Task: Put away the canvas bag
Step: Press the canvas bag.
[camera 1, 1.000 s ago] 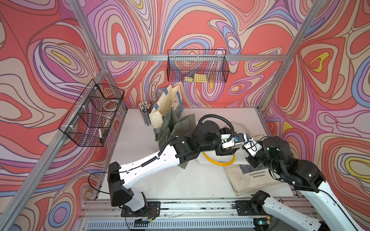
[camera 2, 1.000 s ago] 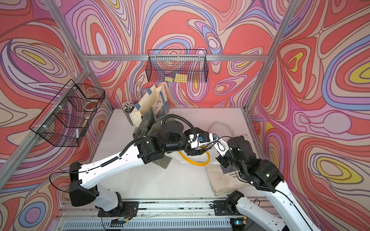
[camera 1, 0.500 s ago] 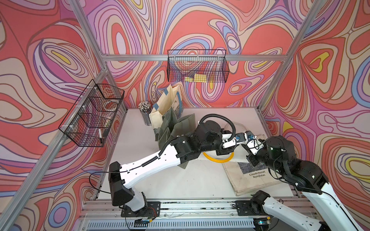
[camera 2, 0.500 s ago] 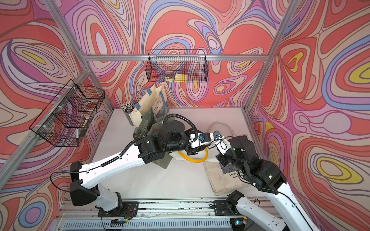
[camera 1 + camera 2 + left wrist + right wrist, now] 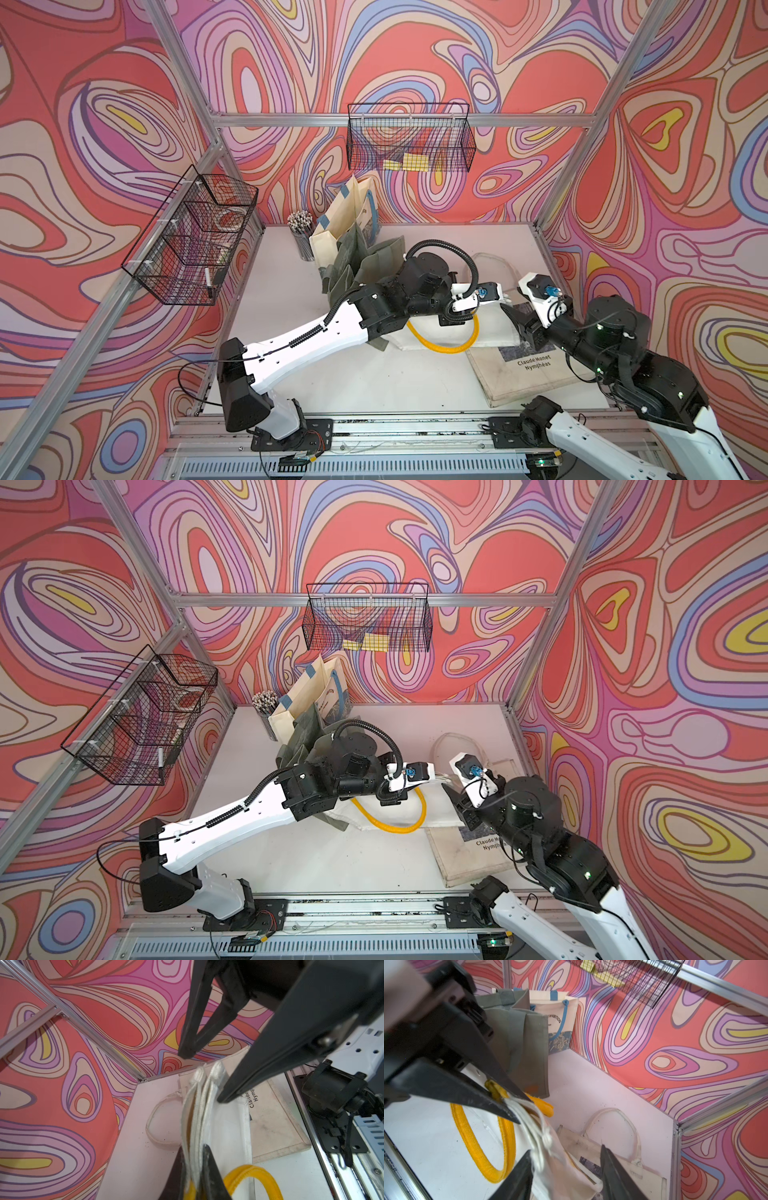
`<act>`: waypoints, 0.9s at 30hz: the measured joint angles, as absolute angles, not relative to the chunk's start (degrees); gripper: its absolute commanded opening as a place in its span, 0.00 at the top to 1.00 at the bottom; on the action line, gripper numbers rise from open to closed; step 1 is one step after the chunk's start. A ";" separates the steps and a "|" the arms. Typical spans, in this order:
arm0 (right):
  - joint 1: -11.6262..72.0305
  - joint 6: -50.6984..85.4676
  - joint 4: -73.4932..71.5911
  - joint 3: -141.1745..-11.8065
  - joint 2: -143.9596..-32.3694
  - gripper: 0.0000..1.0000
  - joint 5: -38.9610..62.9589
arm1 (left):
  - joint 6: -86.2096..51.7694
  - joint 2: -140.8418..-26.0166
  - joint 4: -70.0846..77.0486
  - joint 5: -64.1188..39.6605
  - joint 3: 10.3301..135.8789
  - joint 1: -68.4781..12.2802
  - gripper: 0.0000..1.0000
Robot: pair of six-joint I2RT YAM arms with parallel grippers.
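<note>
2 top views agree: the canvas bag (image 5: pixel 494 328) sits partly raised off the table (image 5: pixel 374 386), its lower cloth overlapping the flat Monet tote (image 5: pixel 528 374), and both arms meet at its upper hem. I judge dragging the main risk here. A pull toward the standing totes (image 5: pixel 345 232) at the back could haul the Monet tote along or knock those over.

Left wrist view: the left gripper (image 5: pixel 193 1153) is clamped on the bunched hem, several layers thick, beside the yellow handle (image 5: pixel 249 1174). 1 pinch carries everything, so a layer could slide out and the bag sag open.

Right wrist view: the right gripper (image 5: pixel 565 1149) stands open, jaws astride the hanging cloth, with 1 finger right against it. If I back it away carelessly, that finger could snag the fabric or the handle loop and tug it out of the other grip.
</note>
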State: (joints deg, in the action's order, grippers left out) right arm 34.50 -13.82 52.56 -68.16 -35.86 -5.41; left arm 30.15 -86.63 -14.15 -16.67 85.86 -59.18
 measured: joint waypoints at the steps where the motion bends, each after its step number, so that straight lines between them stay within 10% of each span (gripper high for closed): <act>1: 34.50 -13.63 52.49 -67.83 -35.62 0.33 -4.82 | 29.78 -86.02 -13.15 -18.94 84.84 -57.78 1.00; 13: 34.54 -13.19 53.32 -64.12 -36.10 0.07 -5.21 | 27.73 -84.44 -6.55 -43.40 87.22 -48.71 1.00; 27: 34.54 -18.13 57.54 -70.17 -34.70 0.02 -12.49 | 33.74 -85.93 -16.19 -52.18 94.78 -46.54 1.00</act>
State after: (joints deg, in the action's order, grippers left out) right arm 34.54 -18.13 57.54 -70.17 -34.70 -12.49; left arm 33.74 -85.93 -16.19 -52.18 94.78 -46.54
